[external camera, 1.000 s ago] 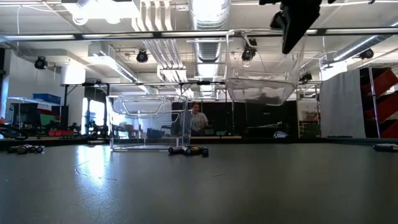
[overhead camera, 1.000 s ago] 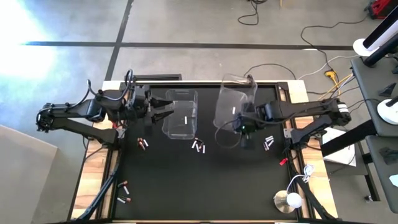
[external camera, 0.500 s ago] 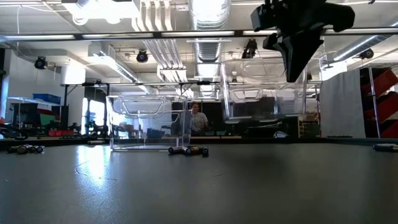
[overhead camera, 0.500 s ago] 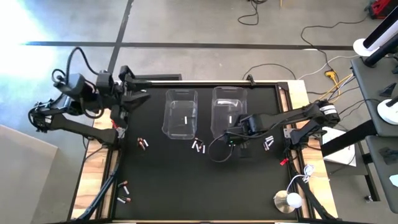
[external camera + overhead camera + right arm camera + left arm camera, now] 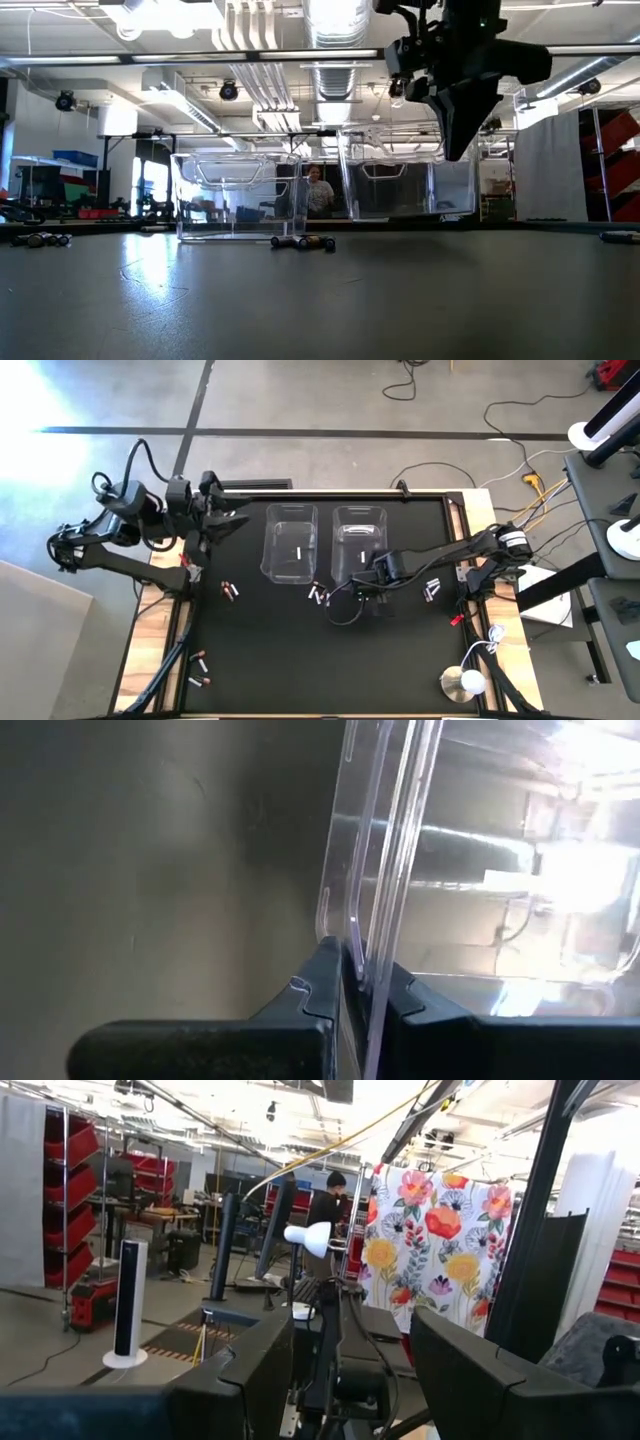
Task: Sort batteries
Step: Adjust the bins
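Two clear plastic bins stand side by side at the table's far middle. The left bin (image 5: 291,542) rests on its base and holds one silvery battery (image 5: 297,550). My right gripper (image 5: 367,576) is shut on the right bin (image 5: 358,538), which also holds a silvery battery (image 5: 510,878). Loose batteries lie on the mat: a mixed cluster (image 5: 319,595), dark ones (image 5: 230,590), silvery ones (image 5: 432,590), and more near the left corner (image 5: 198,670). My left gripper (image 5: 226,520) is open, raised at the far left edge. My right gripper pinches the right bin's near wall at the rim (image 5: 355,955), one finger inside the bin and one outside. The fingers come from above, pointing down (image 5: 455,140). The bin hangs upright; I cannot tell whether its base touches the mat.
A small red clip-like piece (image 5: 455,620) lies near the right edge. A white lamp-like object (image 5: 462,682) sits at the near right corner. Cables run along the left edge (image 5: 175,660). The black mat's near middle (image 5: 320,660) holds nothing.
My right gripper has come down and moved toward the table's left, carrying the bin. The bin was lifted and tipped; now it stands upright beside the left bin. My left gripper has drawn back from the left bin toward the far left edge and risen.
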You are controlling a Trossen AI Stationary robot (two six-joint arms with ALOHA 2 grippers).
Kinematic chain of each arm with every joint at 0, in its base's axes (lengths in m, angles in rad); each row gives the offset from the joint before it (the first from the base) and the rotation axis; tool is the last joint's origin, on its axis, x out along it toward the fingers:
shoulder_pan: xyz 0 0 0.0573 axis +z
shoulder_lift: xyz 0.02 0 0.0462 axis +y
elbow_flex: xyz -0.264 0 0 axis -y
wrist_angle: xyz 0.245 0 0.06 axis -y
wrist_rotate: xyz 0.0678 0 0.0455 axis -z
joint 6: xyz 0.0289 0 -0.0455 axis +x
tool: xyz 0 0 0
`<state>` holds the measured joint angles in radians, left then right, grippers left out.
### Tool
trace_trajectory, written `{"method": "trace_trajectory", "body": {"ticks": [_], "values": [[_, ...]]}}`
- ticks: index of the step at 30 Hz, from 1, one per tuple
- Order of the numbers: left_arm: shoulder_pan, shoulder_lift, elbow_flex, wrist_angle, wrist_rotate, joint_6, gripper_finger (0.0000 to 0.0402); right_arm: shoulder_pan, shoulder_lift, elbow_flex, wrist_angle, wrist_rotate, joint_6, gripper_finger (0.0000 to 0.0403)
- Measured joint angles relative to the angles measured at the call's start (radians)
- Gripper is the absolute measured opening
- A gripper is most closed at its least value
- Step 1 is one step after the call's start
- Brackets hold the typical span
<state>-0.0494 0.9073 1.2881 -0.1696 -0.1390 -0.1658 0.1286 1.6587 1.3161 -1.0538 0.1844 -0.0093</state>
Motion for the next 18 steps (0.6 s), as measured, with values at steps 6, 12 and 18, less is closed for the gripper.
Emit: {"method": "trace_trajectory", "body": {"ticks": [6, 12, 18], "values": [[0.0, -0.001, 0.0, -0.001, 0.0, 0.0, 0.0181, -0.038, 0.039, -0.004, 0.022, 0.008, -0.003, 0.0012], [0.0, -0.001, 0.0, -0.011, 0.0, -0.001, 0.0181, -0.087, 0.056, -0.006, 0.042, 0.048, -0.039, 0.0012], [0.0, -0.001, 0.0, -0.034, 0.0, -0.015, 0.0181, -0.099, 0.056, -0.008, 0.074, 0.044, -0.093, 0.0013]]}}
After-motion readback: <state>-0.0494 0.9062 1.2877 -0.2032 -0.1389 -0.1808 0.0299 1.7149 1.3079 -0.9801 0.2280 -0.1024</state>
